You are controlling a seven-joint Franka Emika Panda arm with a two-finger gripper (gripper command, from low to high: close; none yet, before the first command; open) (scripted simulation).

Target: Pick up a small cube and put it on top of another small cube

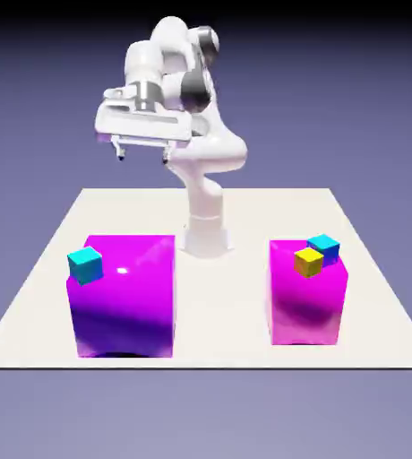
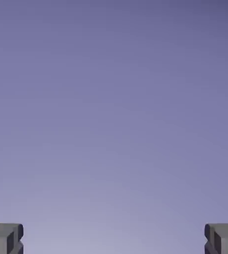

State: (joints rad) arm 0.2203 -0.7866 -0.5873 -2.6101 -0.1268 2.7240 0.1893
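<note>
A small cyan cube (image 1: 85, 265) with teal sides sits on the left edge of the big magenta block (image 1: 124, 296) at the exterior view's left. On the smaller magenta block (image 1: 306, 300) at the right stand a small yellow cube (image 1: 308, 262) and, just behind it, a blue-sided cube (image 1: 323, 246). My gripper (image 1: 142, 158) hangs open high above the table's far side, well above and behind the cyan cube, with nothing between its fingers. In the hand view only the two grey fingertips (image 2: 5, 239) show wide apart against the plain backdrop; no cube appears there.
The white table top (image 1: 218, 211) carries both magenta blocks, with a gap between them in front of the robot's base (image 1: 205, 235).
</note>
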